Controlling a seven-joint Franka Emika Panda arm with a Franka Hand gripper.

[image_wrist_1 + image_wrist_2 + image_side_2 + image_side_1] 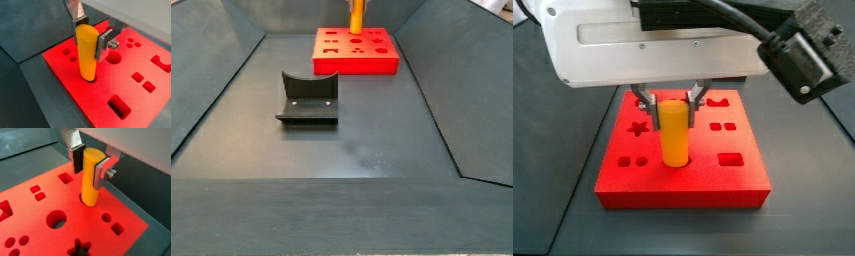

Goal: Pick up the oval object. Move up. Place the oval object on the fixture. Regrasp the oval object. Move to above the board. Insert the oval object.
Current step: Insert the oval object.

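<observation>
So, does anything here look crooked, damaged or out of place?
Nothing stands out. The gripper holds the oval object upright, its lower end at the edge of a hole of the board. The fixture stands apart on the floor, with nothing on it.

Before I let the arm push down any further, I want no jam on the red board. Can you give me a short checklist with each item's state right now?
1. Tool grips the oval object near its top, fingers on both sides: ok.
2. Oval object stands upright in both side views: ok.
3. Its lower end is off to one side of a hole in the board, seen in both wrist views: not ok.
4. How deep it sits in the hole: not in it yet.
5. Neighbouring holes near the peg are free of other pieces: ok.
6. Fixture stands apart from the board, out of the way: ok.
</observation>
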